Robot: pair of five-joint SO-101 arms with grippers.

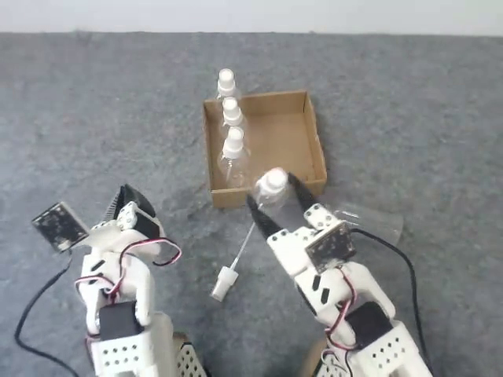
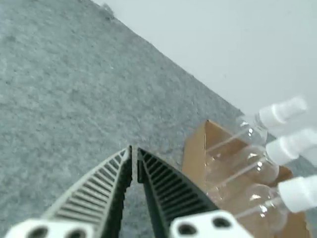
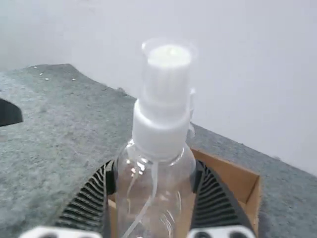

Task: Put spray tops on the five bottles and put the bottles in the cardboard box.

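Note:
My right gripper (image 1: 273,196) is shut on a clear bottle (image 3: 151,193) with a white spray top (image 3: 165,106), held upright at the near edge of the cardboard box (image 1: 306,141). Three capped bottles (image 1: 234,149) stand in a row along the box's left side, and they appear as clear bottles (image 2: 257,163) in the left wrist view. A loose spray top (image 1: 226,279) with its tube lies on the carpet in front of the box. One uncapped clear bottle (image 1: 376,222) lies right of the right arm. My left gripper (image 2: 133,161) is shut and empty, low at the left.
Grey carpet (image 1: 94,118) covers the table, with a pale wall behind. The right half of the box floor (image 1: 283,137) is bare cardboard. Cables trail from the cameras at both wrists.

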